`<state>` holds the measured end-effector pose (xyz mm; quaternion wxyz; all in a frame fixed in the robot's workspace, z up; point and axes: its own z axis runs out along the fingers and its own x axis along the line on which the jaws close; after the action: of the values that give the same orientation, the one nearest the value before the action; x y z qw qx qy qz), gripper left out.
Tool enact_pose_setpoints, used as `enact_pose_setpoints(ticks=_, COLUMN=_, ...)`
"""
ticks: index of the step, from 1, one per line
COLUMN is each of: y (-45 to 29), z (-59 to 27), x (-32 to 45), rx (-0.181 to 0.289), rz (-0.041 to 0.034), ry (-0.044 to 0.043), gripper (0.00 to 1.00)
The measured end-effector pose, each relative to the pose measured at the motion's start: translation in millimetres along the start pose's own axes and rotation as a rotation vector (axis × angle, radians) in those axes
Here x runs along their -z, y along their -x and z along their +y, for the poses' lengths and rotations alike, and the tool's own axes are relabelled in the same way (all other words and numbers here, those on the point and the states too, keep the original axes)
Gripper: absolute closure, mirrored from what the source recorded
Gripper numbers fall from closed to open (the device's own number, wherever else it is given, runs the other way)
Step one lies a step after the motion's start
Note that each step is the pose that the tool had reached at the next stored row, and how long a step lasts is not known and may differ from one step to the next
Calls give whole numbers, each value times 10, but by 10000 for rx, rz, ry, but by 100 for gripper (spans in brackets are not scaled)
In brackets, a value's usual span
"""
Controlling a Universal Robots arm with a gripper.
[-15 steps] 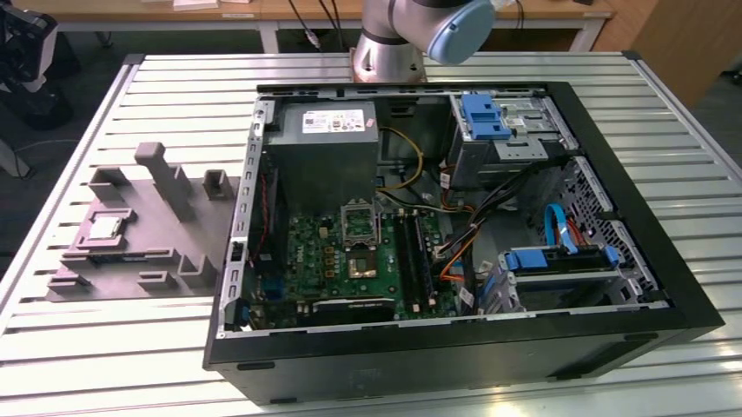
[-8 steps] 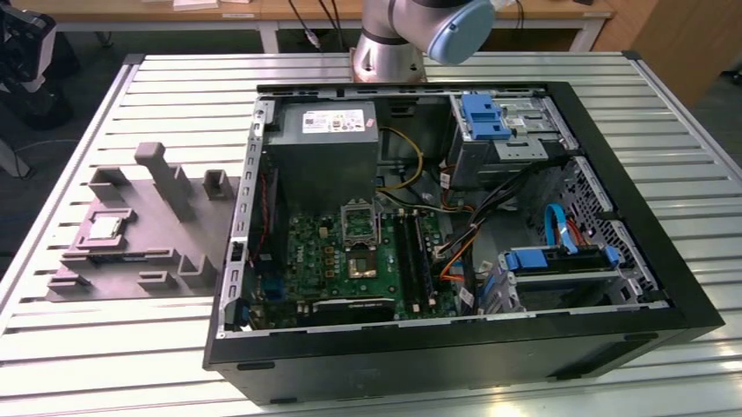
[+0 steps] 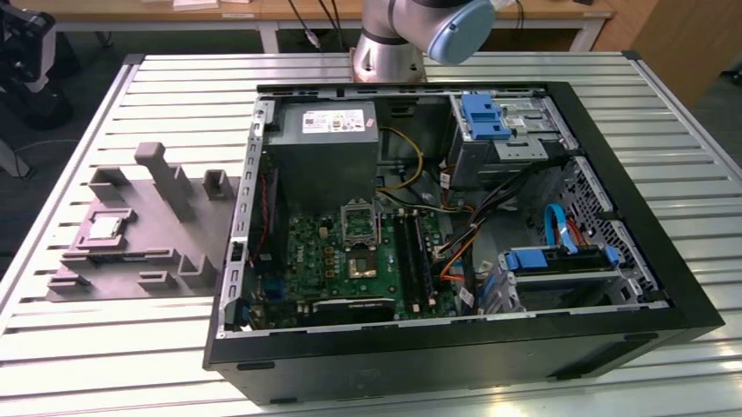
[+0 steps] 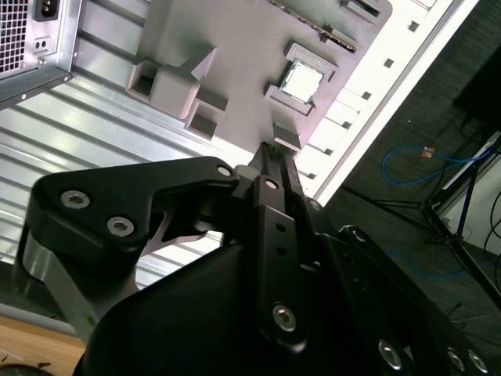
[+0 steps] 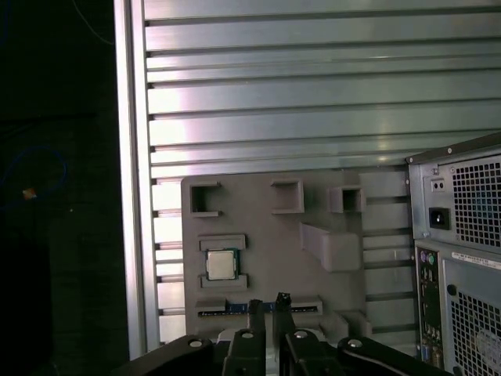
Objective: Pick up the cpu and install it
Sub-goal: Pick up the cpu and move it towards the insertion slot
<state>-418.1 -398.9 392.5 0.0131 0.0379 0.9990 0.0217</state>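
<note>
On the grey fixture tray [image 3: 149, 261], set on the slatted table [image 3: 128, 347] beside the open computer case [image 3: 464, 352] toward the exterior view's left, the cpu [image 3: 104, 228] is found lying flat, metal top up, untouched. In the first wrist view the cpu [image 5: 221, 265] is seen seated between two raised ledges of the tray [image 5: 266, 235]. That seating is judged to fix its position and leave its free edges exposed for a pinch. The case is laid on its side with the panel off, so the motherboard [image 3: 347, 261] and its metal-framed socket [image 3: 360, 224] face upward, presumably for top-down access. Whether the socket frame is unlatched cannot be told. The gripper [image 5: 268, 304] is held above the tray and apart from it, pointed down at it. Its fingers stand almost closed, and nothing is grasped. In the second wrist view the gripper [image 4: 268, 149] is lined up short of the cpu [image 4: 301, 81], not over it. The pick is judged not yet started, and nothing is seated in the socket.
</note>
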Motion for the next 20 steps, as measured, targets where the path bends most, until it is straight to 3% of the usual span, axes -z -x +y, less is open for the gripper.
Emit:
enact_pose_setpoints(ticks=1, y=0, z=0, x=0, rx=0, rz=0, ry=0, gripper=83)
enact_pose_setpoints(ticks=8, y=-1, z=0, x=0, rx=0, rz=0, ry=0, gripper=47)
enact_pose_setpoints(ticks=10, y=-1, z=0, x=0, rx=0, rz=-1, ry=0, gripper=47)
enact_pose_setpoints(ticks=11, y=-1, z=0, x=0, rx=0, rz=0, ry=0, gripper=41)
enact_pose_setpoints(ticks=20, y=-3, z=0, x=0, rx=0, rz=0, ry=0, gripper=41)
